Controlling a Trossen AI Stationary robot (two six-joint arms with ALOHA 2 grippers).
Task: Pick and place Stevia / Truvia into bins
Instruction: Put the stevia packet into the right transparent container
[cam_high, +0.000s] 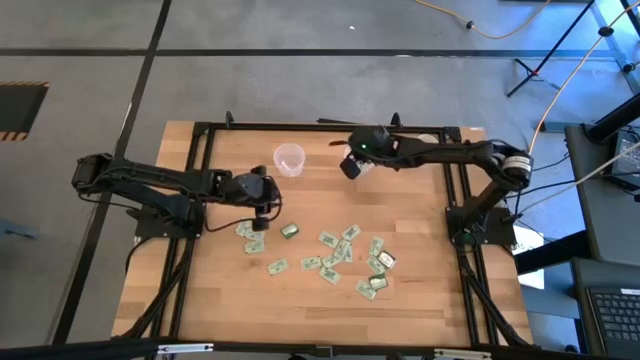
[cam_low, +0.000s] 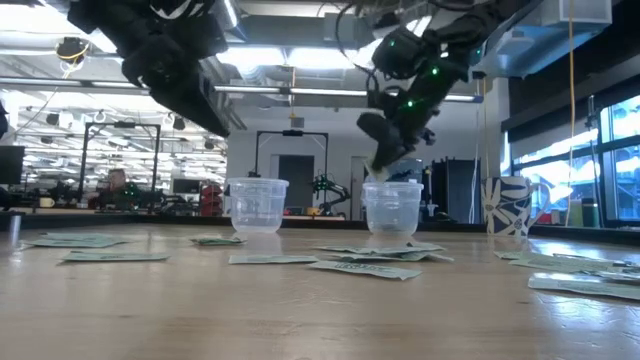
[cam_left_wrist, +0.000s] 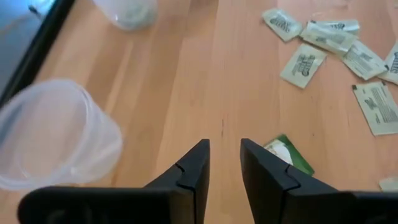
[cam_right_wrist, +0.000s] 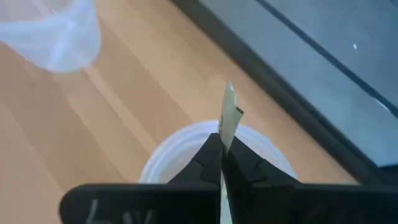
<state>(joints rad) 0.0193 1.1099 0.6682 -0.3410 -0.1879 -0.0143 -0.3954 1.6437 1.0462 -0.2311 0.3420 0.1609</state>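
Several pale green and white sachets (cam_high: 335, 255) lie flat and scattered on the wooden table, with a darker green one (cam_left_wrist: 287, 155) among them. Two clear plastic cups stand upright near the far edge, one (cam_high: 289, 158) to the left and one (cam_low: 392, 208) to the right. My right gripper (cam_right_wrist: 222, 140) hangs just over the right cup (cam_right_wrist: 205, 155), shut on a sachet (cam_right_wrist: 229, 112). My left gripper (cam_high: 266, 200) hovers above the table to the near side of the left cup (cam_left_wrist: 56, 134), open. Its fingers (cam_left_wrist: 193, 171) stand beside the dark sachet without touching it. My right gripper pinches one sachet between its two fingers, and the sachet's free end (cam_right_wrist: 230, 102) sticks out past the fingertips, seen edge-on. The fingers come from above, slanting down over the cup's mouth. The sachet (cam_low: 378, 172) is lifted clear, its lower end just above the cup's rim.
Black frame rails (cam_high: 205, 180) run along the table's left, right and far sides. A white patterned mug (cam_low: 508, 205) stands at the right beyond the cups. Bare wood (cam_high: 230, 300) lies at the near left of the table.
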